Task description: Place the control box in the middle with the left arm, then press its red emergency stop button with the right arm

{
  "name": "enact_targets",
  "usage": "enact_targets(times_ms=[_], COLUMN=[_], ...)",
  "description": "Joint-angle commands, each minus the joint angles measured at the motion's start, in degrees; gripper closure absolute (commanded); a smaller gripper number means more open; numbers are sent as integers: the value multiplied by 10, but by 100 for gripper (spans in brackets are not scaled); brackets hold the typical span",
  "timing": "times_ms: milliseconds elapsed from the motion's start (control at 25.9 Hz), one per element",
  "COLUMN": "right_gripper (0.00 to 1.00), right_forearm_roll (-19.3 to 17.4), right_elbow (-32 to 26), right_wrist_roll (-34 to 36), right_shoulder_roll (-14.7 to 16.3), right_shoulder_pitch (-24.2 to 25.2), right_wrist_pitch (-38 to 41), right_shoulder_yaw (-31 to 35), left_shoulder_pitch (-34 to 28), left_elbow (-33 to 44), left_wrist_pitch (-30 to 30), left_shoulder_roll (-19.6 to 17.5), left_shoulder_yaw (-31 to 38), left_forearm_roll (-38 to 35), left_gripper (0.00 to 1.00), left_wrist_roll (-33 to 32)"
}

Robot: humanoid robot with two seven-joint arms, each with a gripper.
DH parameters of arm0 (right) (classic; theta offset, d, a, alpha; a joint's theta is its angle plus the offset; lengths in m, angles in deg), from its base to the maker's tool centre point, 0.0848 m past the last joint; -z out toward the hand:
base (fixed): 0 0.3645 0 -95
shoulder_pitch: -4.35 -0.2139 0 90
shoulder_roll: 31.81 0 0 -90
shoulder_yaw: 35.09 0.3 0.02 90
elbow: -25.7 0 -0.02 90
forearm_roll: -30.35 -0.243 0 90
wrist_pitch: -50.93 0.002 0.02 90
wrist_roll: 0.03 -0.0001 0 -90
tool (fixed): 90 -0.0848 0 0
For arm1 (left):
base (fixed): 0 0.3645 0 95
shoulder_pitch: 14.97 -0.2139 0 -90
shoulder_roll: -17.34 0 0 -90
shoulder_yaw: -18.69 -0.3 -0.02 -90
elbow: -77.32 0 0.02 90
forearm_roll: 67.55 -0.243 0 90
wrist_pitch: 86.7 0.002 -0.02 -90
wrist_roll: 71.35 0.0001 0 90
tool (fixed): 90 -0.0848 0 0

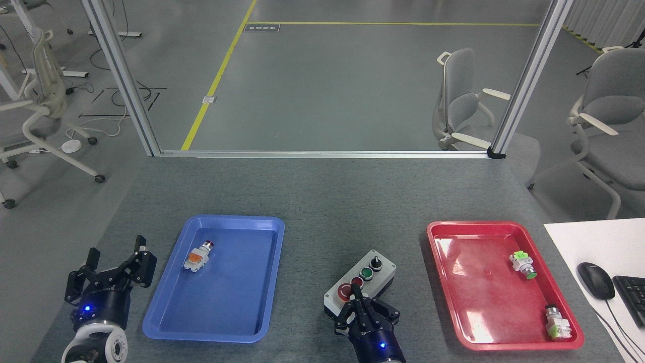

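1. While the right hand (pixel 356 291) has its fingers pressed together into one dark point over the red emergency stop button (pixel 345 291), that point seems to land on the button's right edge, toward the smaller dark-red button (pixel 357 282); a push there could slide off the mushroom cap or catch the wrong button
2. Since the control box (pixel 361 286) lies loose and skewed on the worktop (pixel 322 201), between the blue tray (pixel 216 280) and the red tray (pixel 501 285), nothing braces it; an off-centre or slanted press may tip or skate it instead of latching the button
3. Whether the fingertip truly touches the cap cannot be told from this view, as the hand covers part of it
4. Left hand (pixel 113 262) hangs well apart, outside the blue tray's left rim, its fingers spread and holding nothing, so it offers no steadying
5. Round about: a loose push-button part with an orange body (pixel 198 256) lies in the blue tray; two green-bodied parts (pixel 522 264) (pixel 556 322) lie in the red tray; a mouse (pixel 595 280) and a keyboard edge (pixel 632 297) sit on a white surface at the right; office chairs (pixel 461 101) stand beyond the frame
6. Nothing stands between the right hand and the button; the neighbouring buttons in the row are the only crowding, and the green button (pixel 367 273) and black knob (pixel 376 262) are farther up the box
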Motion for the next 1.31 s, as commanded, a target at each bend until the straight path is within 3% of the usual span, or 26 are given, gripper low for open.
enact_targets(times_ms=[0,116,309,425,580,889,1275], right_gripper=[100,97,28,5,3,2,2], right_forearm_roll=[0,-2,-6,-19,-49,-53,-54], right_elbow=[-37,-60,-78,-92,-109,-130,-130], right_wrist_roll=[-9,-8,11,29,29,24,22], right_shoulder_roll=[3,6,25,38,57,88,86], right_shoulder_pitch=[-2,-2,4,6,6,14,15], right_wrist_pitch=[-4,-6,-3,1,1,7,9], right_shoulder_yaw=[7,15,68,103,135,161,162], left_shoulder_pitch=[0,0,-17,-17,-18,-17,-17], left_elbow=[1,-3,-2,-3,-3,-3,-3], left_wrist_pitch=[0,0,0,7,6,4,4], left_shoulder_roll=[-1,0,5,35,53,58,58], left_shoulder_yaw=[0,0,-55,-88,-91,-91,-91], left_forearm_roll=[0,-1,1,1,-7,2,2], left_gripper=[1,1,1,1,1,1,1], left_wrist_roll=[0,-1,0,-1,-1,0,0])
